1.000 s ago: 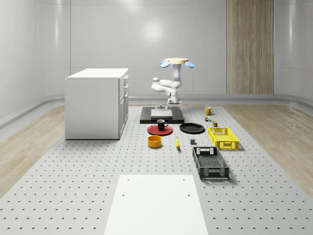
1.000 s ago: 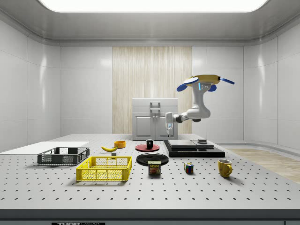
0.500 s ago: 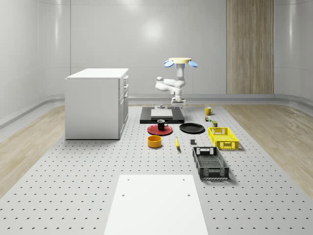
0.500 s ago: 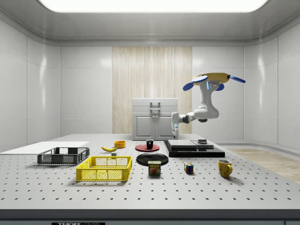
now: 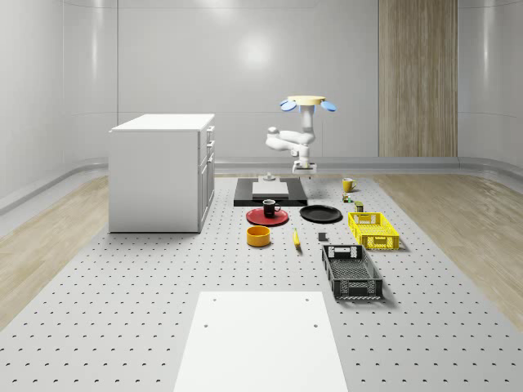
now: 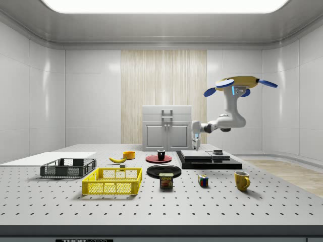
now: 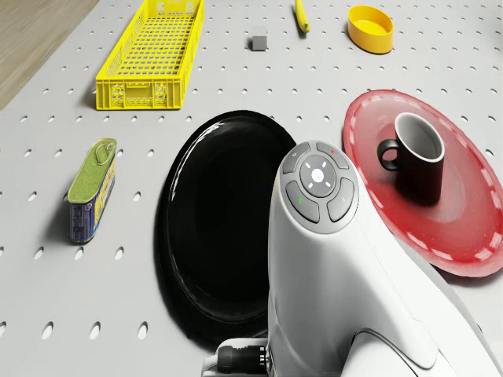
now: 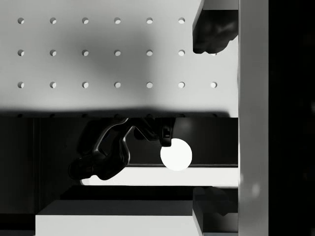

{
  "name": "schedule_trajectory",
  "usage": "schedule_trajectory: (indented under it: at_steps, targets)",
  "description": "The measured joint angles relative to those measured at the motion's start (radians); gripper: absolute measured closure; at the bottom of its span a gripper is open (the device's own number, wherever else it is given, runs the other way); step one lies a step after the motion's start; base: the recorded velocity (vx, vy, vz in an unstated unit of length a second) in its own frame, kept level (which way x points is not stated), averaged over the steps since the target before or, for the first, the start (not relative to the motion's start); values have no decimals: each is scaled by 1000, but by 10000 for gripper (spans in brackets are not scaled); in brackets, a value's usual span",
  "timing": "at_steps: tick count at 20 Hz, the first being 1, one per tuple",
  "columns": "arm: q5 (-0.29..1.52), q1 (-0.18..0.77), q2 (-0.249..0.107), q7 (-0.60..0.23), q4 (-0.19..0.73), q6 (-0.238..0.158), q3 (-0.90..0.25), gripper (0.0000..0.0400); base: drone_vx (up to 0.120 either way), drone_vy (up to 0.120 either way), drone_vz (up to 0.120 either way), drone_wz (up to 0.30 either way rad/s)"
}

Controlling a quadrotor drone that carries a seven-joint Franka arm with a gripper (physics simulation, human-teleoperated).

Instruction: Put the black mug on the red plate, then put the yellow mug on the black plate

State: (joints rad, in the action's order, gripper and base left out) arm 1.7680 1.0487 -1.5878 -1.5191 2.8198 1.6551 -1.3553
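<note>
Now: gripper over platform, fingers unclear | yellow mug well apart

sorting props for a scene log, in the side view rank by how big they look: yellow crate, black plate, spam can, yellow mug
1. yellow crate, clearly largest.
2. black plate, wide but thin, and farther from the camera.
3. spam can and yellow mug look much alike, so they are left unranked.
</note>
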Motion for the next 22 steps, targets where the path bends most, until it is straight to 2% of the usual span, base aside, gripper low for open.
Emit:
schedule_trajectory:
  at_steps: [22]
  targets:
    - [-1, 1, -2, 0, 0, 2, 0, 0, -120, 120, 0, 0]
